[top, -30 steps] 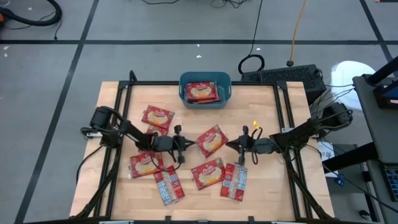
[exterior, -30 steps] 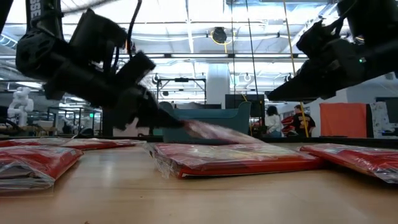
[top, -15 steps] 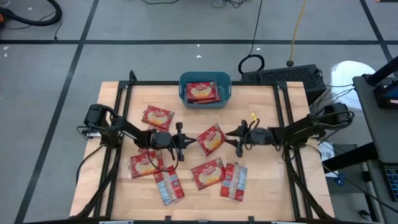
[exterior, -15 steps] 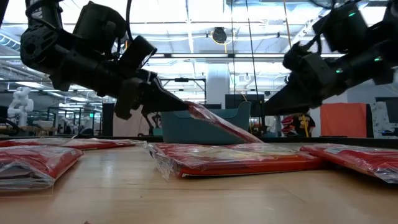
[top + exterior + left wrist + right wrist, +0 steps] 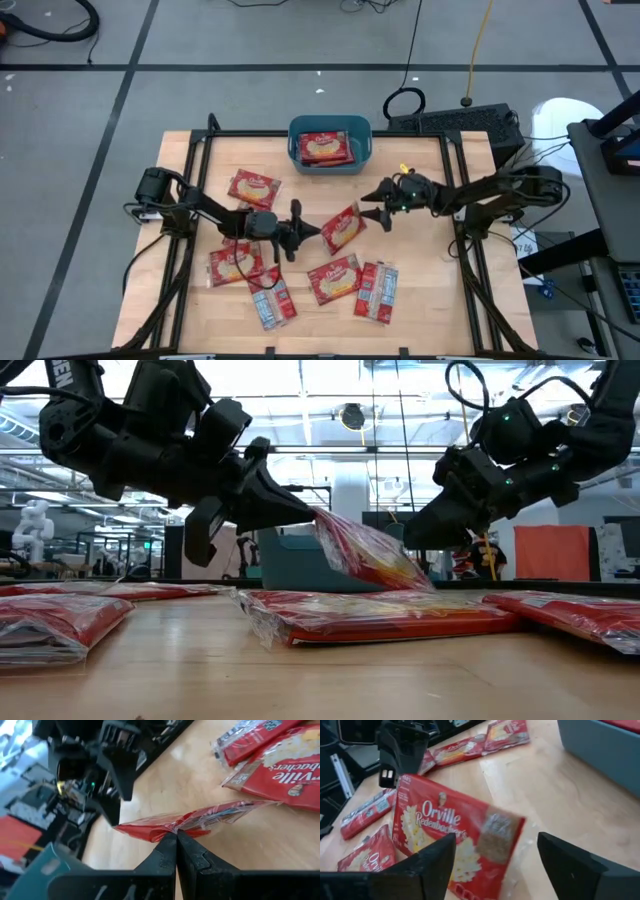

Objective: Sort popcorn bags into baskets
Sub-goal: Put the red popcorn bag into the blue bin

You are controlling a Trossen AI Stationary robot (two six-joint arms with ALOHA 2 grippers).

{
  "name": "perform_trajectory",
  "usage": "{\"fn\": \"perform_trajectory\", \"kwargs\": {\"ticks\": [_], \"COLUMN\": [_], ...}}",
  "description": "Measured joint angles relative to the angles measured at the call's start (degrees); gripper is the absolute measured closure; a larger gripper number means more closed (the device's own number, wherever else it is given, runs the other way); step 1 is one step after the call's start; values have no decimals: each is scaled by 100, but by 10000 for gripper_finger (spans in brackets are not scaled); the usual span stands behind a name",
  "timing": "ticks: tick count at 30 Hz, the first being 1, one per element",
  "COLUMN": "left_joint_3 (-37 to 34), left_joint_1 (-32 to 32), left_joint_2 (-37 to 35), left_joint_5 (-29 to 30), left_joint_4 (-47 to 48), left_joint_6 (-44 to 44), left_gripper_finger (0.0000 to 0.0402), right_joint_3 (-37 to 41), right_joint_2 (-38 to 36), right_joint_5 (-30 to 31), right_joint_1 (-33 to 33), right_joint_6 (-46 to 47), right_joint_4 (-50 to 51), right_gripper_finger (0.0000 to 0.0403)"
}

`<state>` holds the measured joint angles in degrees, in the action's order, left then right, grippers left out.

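The teal-blue rounded plastic basket (image 5: 330,143) at the far edge of the wooden table (image 5: 420,290) holds at least one flat red popcorn bag with a cream oval label (image 5: 324,148), so the sorting looks to be underway but far from finished. Seven more bags are outside the basket. The left gripper (image 5: 313,232), in front of the basket near mid-table, is clamped shut on one edge of a red plastic popcorn packet (image 5: 342,227), which hangs tilted, its free end low over the table, as the low view shows. The right gripper (image 5: 376,207), in front of the basket and to the basket's right, stands wide apart with nothing between its jaws, just beside that packet's other end. Judging by this, the lifted packet is the one in hand and its carry to the basket is not yet made. Left to sort: a bag (image 5: 253,188) lying in front of the basket toward its left, another (image 5: 236,263) right beside it, a third farther off near the left arm, a reversed red-white-bluish packet (image 5: 270,300) at the near edge, one more bag (image 5: 335,279) and a second reversed packet (image 5: 376,292) beside it. The path to the basket looks free of bags; only the open right gripper sits close enough to crowd it.
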<state>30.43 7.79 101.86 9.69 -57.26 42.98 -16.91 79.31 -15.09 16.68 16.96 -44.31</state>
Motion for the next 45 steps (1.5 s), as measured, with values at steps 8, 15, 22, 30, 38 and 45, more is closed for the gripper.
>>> {"fn": "perform_trajectory", "kwargs": {"ticks": [8,15,22,30,38,45], "left_joint_3": [23,23,23,23,23,21], "left_joint_1": [0,0,0,-15,-15,-15], "left_joint_2": [0,0,0,0,0,0], "left_joint_5": [-118,-120,-122,-118,-56,133], "left_joint_4": [1,0,-2,-4,-2,121], "left_joint_6": [408,541,604,623,584,182], "left_gripper_finger": [401,401,401,401,401,398], "right_joint_3": [75,223,245,245,88,-157], "right_joint_2": [0,0,0,615,1633,2183], "right_joint_5": [-470,-645,-599,-615,-621,-599], "right_joint_1": [287,287,271,27,-476,-857], "right_joint_6": [-586,-490,-418,-187,-100,-146], "right_joint_4": [87,87,-43,-768,-1829,-2483], "right_gripper_finger": [113,115,126,128,159,275]}}
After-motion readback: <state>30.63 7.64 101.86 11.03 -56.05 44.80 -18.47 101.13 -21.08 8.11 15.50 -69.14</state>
